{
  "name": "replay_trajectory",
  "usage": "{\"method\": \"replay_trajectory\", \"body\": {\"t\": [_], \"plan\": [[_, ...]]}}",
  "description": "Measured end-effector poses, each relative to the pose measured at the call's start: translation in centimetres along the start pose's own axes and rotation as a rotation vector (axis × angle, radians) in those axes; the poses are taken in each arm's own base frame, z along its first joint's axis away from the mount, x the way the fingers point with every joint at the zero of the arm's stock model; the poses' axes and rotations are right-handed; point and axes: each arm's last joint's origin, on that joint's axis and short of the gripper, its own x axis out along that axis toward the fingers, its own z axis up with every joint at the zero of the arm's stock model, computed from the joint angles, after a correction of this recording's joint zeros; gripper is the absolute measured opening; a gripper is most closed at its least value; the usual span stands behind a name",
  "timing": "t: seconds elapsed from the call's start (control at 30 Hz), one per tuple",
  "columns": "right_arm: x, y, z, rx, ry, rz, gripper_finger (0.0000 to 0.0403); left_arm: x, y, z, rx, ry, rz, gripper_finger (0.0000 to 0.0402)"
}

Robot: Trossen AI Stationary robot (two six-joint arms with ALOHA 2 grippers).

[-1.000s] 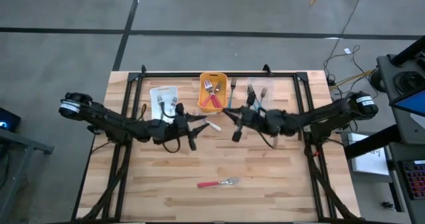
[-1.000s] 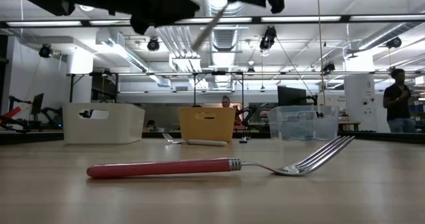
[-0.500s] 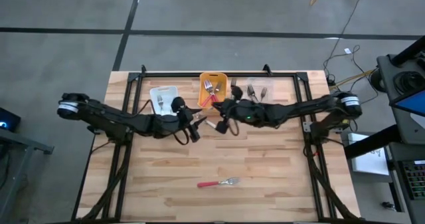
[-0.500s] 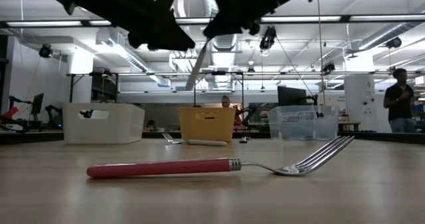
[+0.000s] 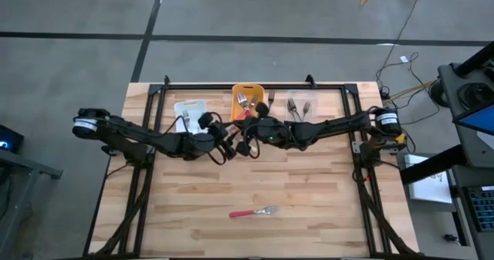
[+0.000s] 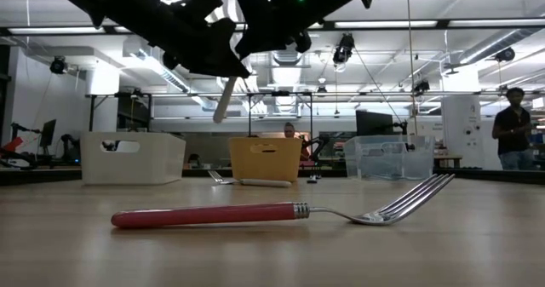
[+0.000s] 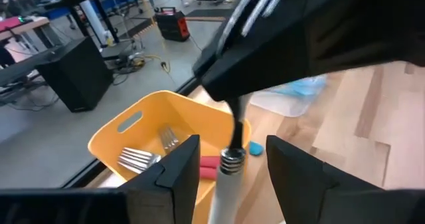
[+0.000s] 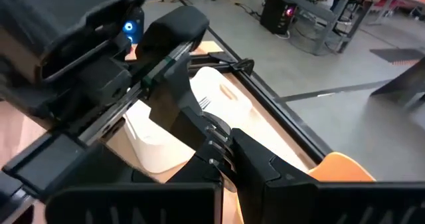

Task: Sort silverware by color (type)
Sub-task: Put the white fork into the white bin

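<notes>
Pale wooden slats form the table point(image 5: 309, 190), with a white bin point(image 5: 188, 112), an orange bin point(image 5: 248, 102) and a clear bin point(image 5: 297, 106) along its far edge. Above the table's middle, the right gripper point(image 5: 248, 130) is clamped on the metal neck of a white-handled utensil point(image 6: 224, 98), while the left gripper point(image 5: 228, 142) stands parted around its handle. A red-handled silver fork point(image 5: 255, 212) lies apart near the near edge.

Red-handled fork point(image 6: 255, 213), orange bin point(image 5: 247, 98)
</notes>
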Motion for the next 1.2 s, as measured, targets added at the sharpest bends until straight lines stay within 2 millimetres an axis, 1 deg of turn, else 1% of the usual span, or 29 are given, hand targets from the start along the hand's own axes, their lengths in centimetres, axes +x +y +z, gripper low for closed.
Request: {"method": "replay_trajectory", "body": {"t": [0.37, 0.67, 0.73, 0.87, 0.93, 1.03, 1.2], "plan": [[-0.20, -0.31, 0.26, 0.168, -0.012, -0.004, 0.0009, -0.02, 0.08, 0.09, -0.011, -0.007, 0.021, 0.0113], [-0.06, -0.69, 0.31, 0.208, -0.020, -0.037, 0.0009, -0.02, 0.10, 0.07, -0.030, -0.006, 0.025, 0.0097], [-0.06, -0.70, 0.34, 0.210, -0.024, -0.038, 0.0009, -0.03, 0.13, 0.07, -0.032, -0.007, 0.038, 0.0084], [-0.06, -0.67, 0.39, 0.213, -0.028, -0.029, 0.0009, -0.04, 0.13, 0.08, -0.040, -0.007, 0.037, 0.0029], [-0.06, -0.67, 0.39, 0.221, -0.029, -0.031, 0.0010, -0.06, 0.10, 0.07, -0.053, -0.007, 0.034, 0.0029], [-0.03, -0.76, 0.39, 0.218, -0.028, -0.037, 0.0023, -0.05, 0.11, 0.08, -0.079, -0.008, 0.035, 0.0029], [-0.04, -0.94, 0.41, 0.199, -0.025, -0.049, 0.0067, -0.02, 0.20, 0.03, -0.118, -0.001, 0.029, 0.0029]]}}
